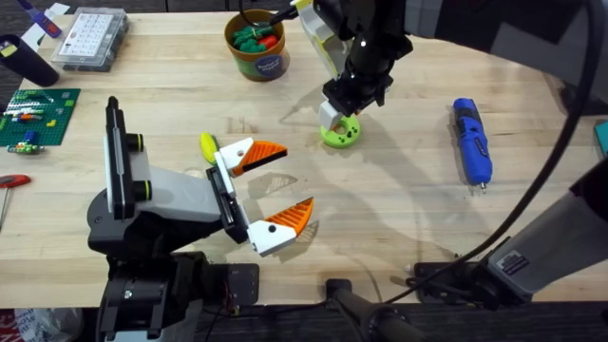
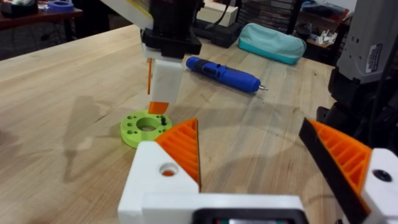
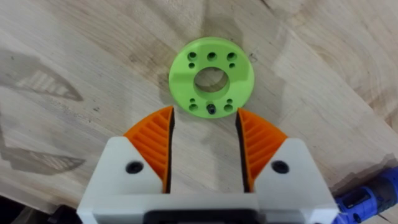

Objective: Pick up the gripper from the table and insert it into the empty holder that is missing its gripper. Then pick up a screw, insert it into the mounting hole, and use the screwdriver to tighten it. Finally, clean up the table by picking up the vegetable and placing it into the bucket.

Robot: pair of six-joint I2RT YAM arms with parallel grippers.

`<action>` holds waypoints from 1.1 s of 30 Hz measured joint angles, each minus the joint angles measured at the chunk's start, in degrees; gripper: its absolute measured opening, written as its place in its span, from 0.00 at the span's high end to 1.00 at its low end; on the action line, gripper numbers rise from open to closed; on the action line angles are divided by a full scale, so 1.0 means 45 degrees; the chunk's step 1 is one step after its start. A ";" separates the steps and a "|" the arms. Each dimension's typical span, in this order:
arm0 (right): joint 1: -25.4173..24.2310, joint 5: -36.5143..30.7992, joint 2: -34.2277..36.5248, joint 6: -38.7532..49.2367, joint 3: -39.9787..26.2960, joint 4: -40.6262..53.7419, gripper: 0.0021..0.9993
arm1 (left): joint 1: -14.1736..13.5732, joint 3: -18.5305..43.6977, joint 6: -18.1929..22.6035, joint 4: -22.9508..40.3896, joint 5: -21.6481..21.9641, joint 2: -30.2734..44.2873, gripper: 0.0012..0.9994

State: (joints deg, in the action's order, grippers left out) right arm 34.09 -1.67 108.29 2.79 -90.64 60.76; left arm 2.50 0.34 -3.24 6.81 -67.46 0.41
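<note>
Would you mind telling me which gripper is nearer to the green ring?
The right gripper hangs directly above the green ring, open. The left gripper sits open closer to the robot, nearer the robot's own left.

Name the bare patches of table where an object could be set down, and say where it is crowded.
Free: between the green ring and the blue screwdriver; also between the bucket and the left gripper. Crowded: around the ring, under the right gripper.
</note>
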 joint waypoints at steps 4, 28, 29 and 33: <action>-0.0002 0.0000 0.0000 0.0008 0.0002 0.0058 0.47 | 0.0000 0.0000 -0.0010 0.0008 -0.0016 0.0002 0.01; 0.0003 0.0000 -0.0241 -0.0002 0.2258 -0.1847 0.47 | 0.0000 0.0000 -0.0040 0.0015 -0.0016 0.0003 0.01; 0.0003 0.0000 -0.0243 -0.0002 0.2352 -0.1968 0.47 | 0.0000 0.0000 -0.0040 0.0015 -0.0016 0.0003 0.01; 0.0003 0.0000 -0.0243 0.0001 0.2610 -0.2083 0.47 | 0.0000 0.0000 -0.0040 0.0015 -0.0016 0.0003 0.01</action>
State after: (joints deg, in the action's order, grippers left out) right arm 34.11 -1.67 107.20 2.80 -78.89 51.39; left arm 2.50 0.34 -3.42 6.87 -67.53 0.43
